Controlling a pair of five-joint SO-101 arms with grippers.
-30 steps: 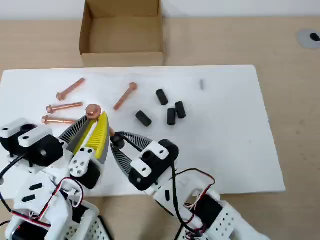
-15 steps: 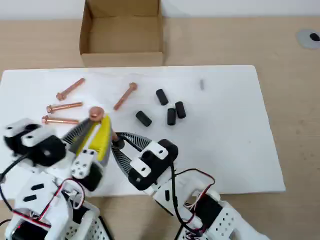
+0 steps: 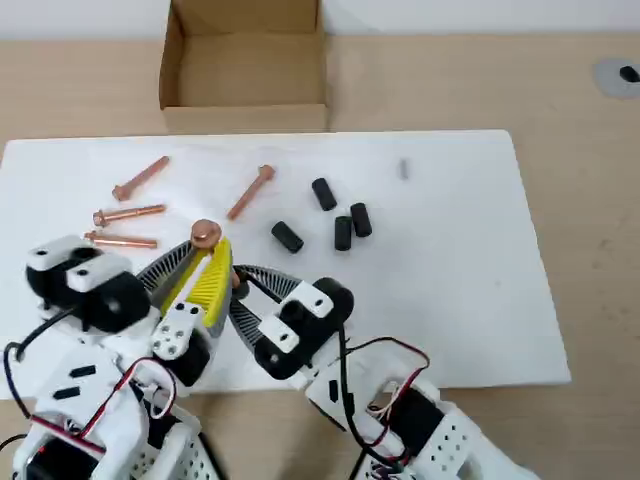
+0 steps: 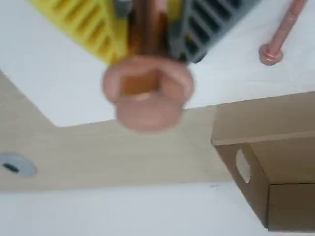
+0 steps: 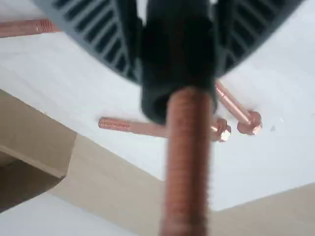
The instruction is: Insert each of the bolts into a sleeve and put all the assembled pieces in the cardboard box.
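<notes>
My left gripper (image 3: 207, 252), with one yellow and one grey finger, is shut on a copper bolt (image 3: 205, 234) just behind its hex head (image 4: 147, 93). My right gripper (image 3: 240, 283) sits close beside it, shut on a black sleeve (image 5: 177, 59). The bolt's threaded shaft (image 5: 187, 162) runs into the sleeve's bore. Both are over the near left part of the white mat (image 3: 450, 280). Several loose bolts (image 3: 128, 214) lie to the left on the mat. Several loose sleeves (image 3: 343, 233) lie at its middle. The open cardboard box (image 3: 245, 65) stands beyond the mat.
A small grey piece (image 3: 404, 170) lies on the mat's far right part. A grey disc (image 3: 618, 76) sits on the wooden table at the far right. One loose bolt (image 3: 250, 192) lies between the grippers and the box.
My left gripper has shifted right and nearer with the bolt, closing on the right gripper's sleeve. The right arm has barely moved.
</notes>
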